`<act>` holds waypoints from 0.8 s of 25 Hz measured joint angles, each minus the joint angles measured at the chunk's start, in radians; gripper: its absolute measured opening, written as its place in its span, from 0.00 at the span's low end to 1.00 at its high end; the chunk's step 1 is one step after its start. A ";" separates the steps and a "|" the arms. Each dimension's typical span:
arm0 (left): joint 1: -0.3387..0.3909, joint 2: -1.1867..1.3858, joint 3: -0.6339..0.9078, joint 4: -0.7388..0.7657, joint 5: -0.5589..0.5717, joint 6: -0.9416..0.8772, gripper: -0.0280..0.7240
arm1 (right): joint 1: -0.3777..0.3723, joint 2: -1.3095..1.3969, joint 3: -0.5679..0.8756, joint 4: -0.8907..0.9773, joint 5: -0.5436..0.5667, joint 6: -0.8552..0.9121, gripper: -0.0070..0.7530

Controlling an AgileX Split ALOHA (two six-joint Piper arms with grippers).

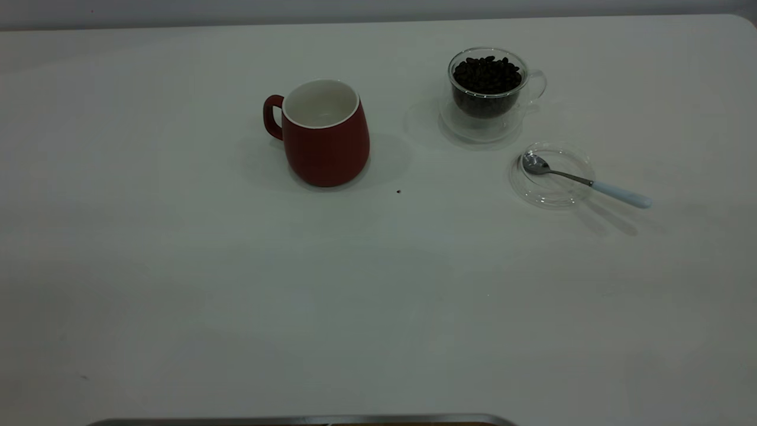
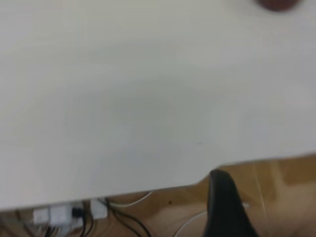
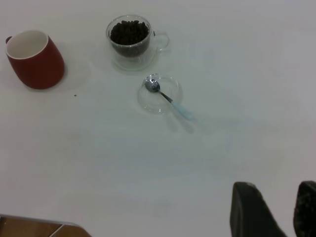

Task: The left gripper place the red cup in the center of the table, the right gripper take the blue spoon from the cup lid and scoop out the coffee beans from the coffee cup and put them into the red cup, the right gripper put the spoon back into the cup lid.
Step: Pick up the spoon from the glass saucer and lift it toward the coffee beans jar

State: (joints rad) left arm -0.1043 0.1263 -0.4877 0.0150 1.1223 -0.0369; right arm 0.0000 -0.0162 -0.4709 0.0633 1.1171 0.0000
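Two grippers stay at the near edge of the table [image 1: 177, 296], far from all the things. Of the left gripper [image 2: 224, 207] only one dark finger shows over the table edge, but it is spread open. The right gripper [image 3: 274, 212] hangs released, with a clear gap between its two black fingers, well apart from the spoon.

Farther on, the blue spoon [image 1: 582, 181] lies with its metal bowl inside the cup lid [image 1: 551, 174], and its pale handle sticks out over the rim toward the right. I think the handle is the place to take hold; it is thin and smooth, so it may slip or turn in the grip. The lid is light glass and may slide.

Farther still, the red cup [image 1: 324, 133] stands upright and empty near the middle of the table, with its handle to the left. It looks heavy and stiff.

Farthest, the coffee cup [image 1: 491, 92] holds the coffee beans [image 1: 488, 74] up to the rim. It is fragile glass.
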 joint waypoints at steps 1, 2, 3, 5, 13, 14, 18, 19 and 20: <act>0.042 0.000 0.000 0.000 0.000 0.000 0.70 | 0.000 0.000 0.000 0.000 0.000 0.000 0.36; 0.078 0.000 0.000 0.000 0.000 0.000 0.70 | 0.000 0.000 0.000 0.000 0.000 0.000 0.36; 0.106 -0.004 0.000 0.000 0.000 0.000 0.70 | 0.000 0.000 0.000 0.000 0.000 0.000 0.36; 0.132 -0.021 0.000 0.000 0.001 0.000 0.70 | 0.000 0.000 0.000 0.000 0.000 0.000 0.36; 0.140 -0.145 0.000 0.000 0.016 -0.001 0.70 | 0.000 0.000 0.000 0.000 0.000 0.000 0.36; 0.140 -0.145 0.000 0.000 0.017 -0.001 0.70 | 0.000 0.000 0.000 0.000 0.000 0.000 0.35; 0.140 -0.145 0.000 0.000 0.017 -0.003 0.70 | 0.000 0.000 0.000 0.000 0.000 0.000 0.35; 0.140 -0.145 0.000 0.000 0.017 -0.003 0.70 | 0.000 0.000 0.000 0.000 0.000 0.000 0.35; 0.140 -0.145 0.000 0.000 0.017 -0.003 0.70 | 0.000 0.000 0.000 0.000 0.000 0.000 0.35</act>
State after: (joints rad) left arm 0.0361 -0.0192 -0.4877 0.0150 1.1397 -0.0398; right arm 0.0000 -0.0162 -0.4709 0.0633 1.1171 0.0000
